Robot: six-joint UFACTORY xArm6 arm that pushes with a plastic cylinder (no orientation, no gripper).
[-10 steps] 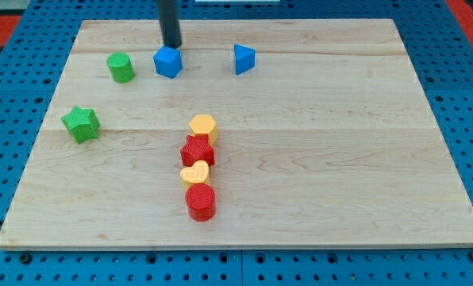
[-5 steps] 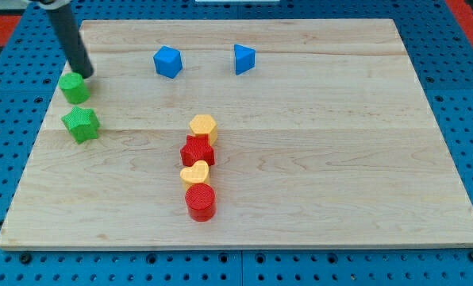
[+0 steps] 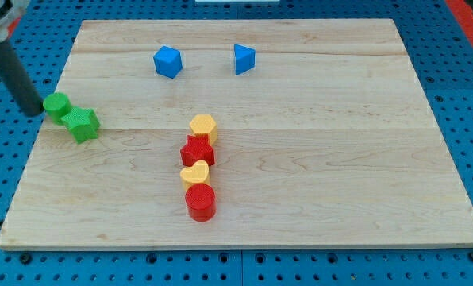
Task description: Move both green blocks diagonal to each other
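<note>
A green cylinder block (image 3: 57, 106) sits at the board's left edge, touching the upper left of a green star block (image 3: 82, 123), so the two lie diagonal to each other. My tip (image 3: 32, 110) is just left of the green cylinder, close to or touching it, over the board's left edge. The rod rises up to the view's upper left.
The wooden board (image 3: 316, 159) lies on a blue pegboard. A blue block (image 3: 167, 61) and a blue wedge-like block (image 3: 244, 58) sit near the top. In the middle stand a yellow hexagon (image 3: 203, 126), a red star (image 3: 197, 150), a yellow heart (image 3: 194, 172) and a red cylinder (image 3: 200, 201), in a column.
The green cylinder has been pushed left and down from beside the blue block to the green star's upper left. My tip moved from the top middle to the board's left edge.
</note>
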